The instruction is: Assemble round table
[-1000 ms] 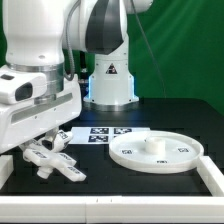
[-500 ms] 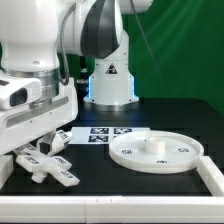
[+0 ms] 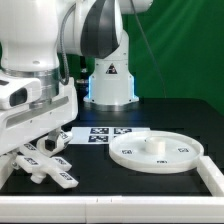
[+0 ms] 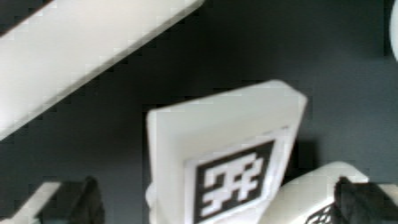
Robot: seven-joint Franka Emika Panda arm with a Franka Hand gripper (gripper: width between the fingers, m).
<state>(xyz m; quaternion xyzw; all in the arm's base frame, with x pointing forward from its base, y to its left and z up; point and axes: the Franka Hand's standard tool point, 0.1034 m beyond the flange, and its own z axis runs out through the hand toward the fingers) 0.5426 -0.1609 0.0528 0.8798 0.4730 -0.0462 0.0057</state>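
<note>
The large round rimmed disc [image 3: 158, 152] with small tags lies flat on the black table at the exterior view's right. At the lower left lie loose white parts, among them the tagged foot piece [image 3: 60, 172]. My gripper [image 3: 38, 152] hangs low over them. In the wrist view the foot piece [image 4: 222, 140] shows a black-white tag and sits between my dark fingers [image 4: 71, 200], with a gap on one side. My gripper [image 4: 214, 205] is open around it. A rounded white part [image 4: 324, 190] lies close beside it. I cannot single out the short leg.
The marker board [image 3: 105, 134] lies between the loose parts and the disc. The robot base [image 3: 110, 85] stands behind it. A white edge rail [image 3: 215, 178] borders the table and also shows in the wrist view [image 4: 89, 50].
My gripper has moved a little toward the exterior view's left, low over the loose white parts. In the last half second my fingers have opened wider.
</note>
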